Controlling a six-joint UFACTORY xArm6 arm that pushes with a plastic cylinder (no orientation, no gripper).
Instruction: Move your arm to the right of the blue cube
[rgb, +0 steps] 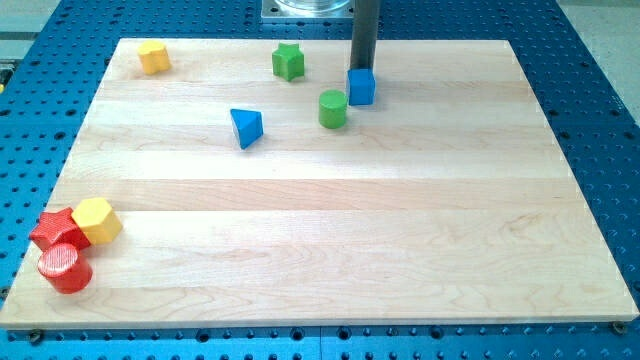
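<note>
The blue cube (361, 87) sits on the wooden board (330, 250) near the view's top, right of centre. My rod comes down from the view's top edge and my tip (362, 68) ends right at the cube's top edge, just behind it, seemingly touching it. A green cylinder (333, 109) stands close to the cube's lower left.
A green star-shaped block (288, 61) lies top centre. A blue triangular block (246, 127) lies left of centre. A yellow block (153, 57) is top left. A yellow hexagonal block (97, 220), a red star block (56, 229) and a red cylinder (65, 268) cluster bottom left.
</note>
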